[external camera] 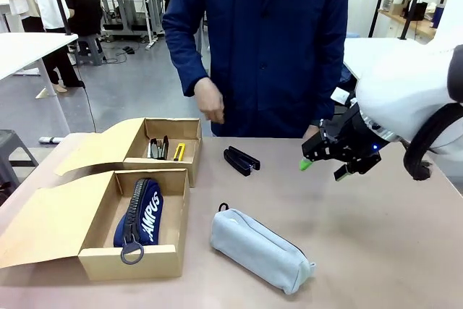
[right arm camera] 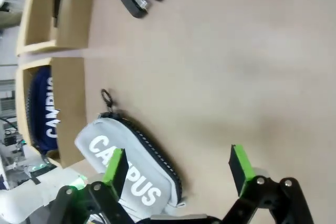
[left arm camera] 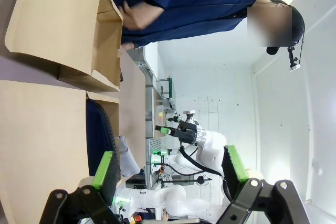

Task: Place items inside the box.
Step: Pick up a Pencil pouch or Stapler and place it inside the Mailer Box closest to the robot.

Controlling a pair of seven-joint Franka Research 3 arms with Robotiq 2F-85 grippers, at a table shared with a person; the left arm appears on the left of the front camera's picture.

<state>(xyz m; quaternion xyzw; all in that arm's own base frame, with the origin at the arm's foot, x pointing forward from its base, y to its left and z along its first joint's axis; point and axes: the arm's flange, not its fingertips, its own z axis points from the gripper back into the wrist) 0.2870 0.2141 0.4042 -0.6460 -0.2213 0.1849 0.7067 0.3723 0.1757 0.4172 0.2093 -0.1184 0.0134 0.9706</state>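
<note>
The right claw (external camera: pixel 322 166) hangs above the tabletop (external camera: pixel 376 236) at its right side, jaws spread wide with nothing between them; in its own wrist view the right claw (right arm camera: pixel 177 163) looks down on the grey-blue pouch (right arm camera: pixel 128 169), which lies partly under one finger. That grey-blue pouch (external camera: pixel 260 249) lies on its side on the bare tabletop, near the front edge and just right of the near box (external camera: pixel 129 261). The navy pouch (external camera: pixel 141 211) with white lettering lies inside the near box. Behind it, the far box (external camera: pixel 163 165) holds a yellow-black knife (external camera: pixel 179 151) beside some slim dark items too small to tell apart. One black stapler (external camera: pixel 241 159) lies on the tabletop, just right of the far box. The person's hand (external camera: pixel 211 103) hangs above the far edge, empty. The left claw (left arm camera: pixel 170 171) also stands wide and empty, looking along the boxes' flaps.
</note>
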